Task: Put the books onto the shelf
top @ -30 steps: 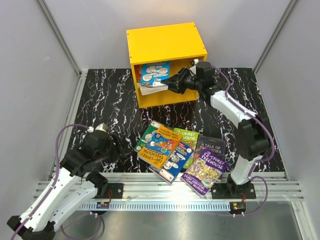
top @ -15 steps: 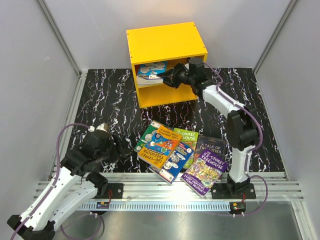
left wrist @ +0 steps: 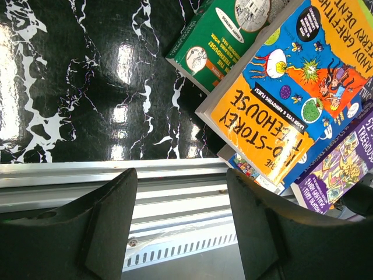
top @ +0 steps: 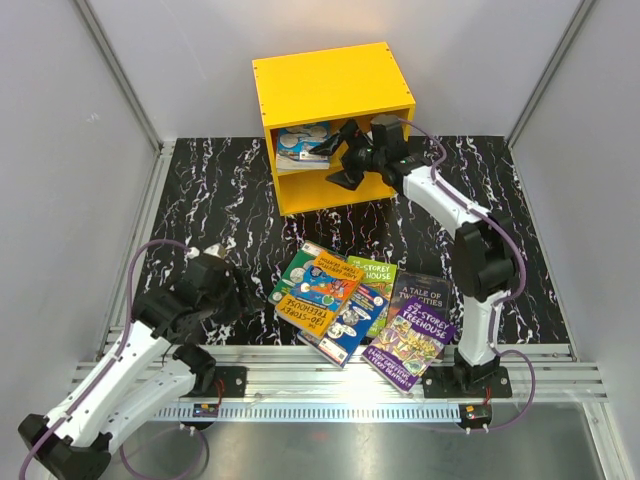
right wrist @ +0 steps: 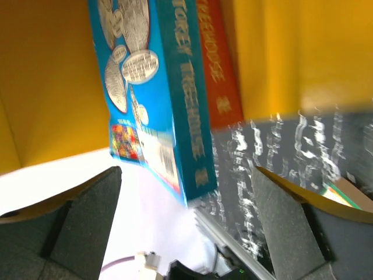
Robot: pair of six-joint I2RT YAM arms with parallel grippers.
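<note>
Grey fingers of the right gripper [right wrist: 185, 186] are held wide apart at the mouth of the shelf [top: 330, 85], and nothing is pinched between them. A blue book [right wrist: 166, 111] is framed by them without being touched. It is laid on a red-spined book [right wrist: 217, 76] inside the shelf, toward the left of its opening, in the upper compartment. Its near corner appears to jut past the shelf's front edge, so a slip is judged possible. If the spread jaws are drawn back on a slant, that corner could be caught by a finger and the book dragged out, perhaps with the one beneath. The left gripper [left wrist: 180, 221] is likewise seen parted and empty, well in front of the shelf over a metal rail [left wrist: 116, 175]. Just beside it, the remaining books [top: 360, 300] are fanned in an overlapping pile, an orange one [left wrist: 285, 111] on top. Thin covers lying flat could be pushed rather than lifted, and neighbours scattered.
</note>
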